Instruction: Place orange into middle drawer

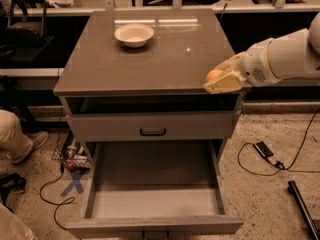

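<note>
The orange (213, 75) is held in my gripper (223, 79), which is shut on it just above the front right corner of the cabinet top (150, 59). Only the left part of the orange shows past the pale fingers (227, 82). My white arm (282, 56) reaches in from the right. The middle drawer (155, 200) is pulled wide open below, with a pale grey floor and nothing in it. It lies down and to the left of the gripper.
A shallow white bowl (134, 34) stands at the back of the cabinet top. The uppermost drawer front with a black handle (152, 132) is closed. Cables (265, 156) lie on the floor at right. A person's leg and shoe (17, 139) are at left.
</note>
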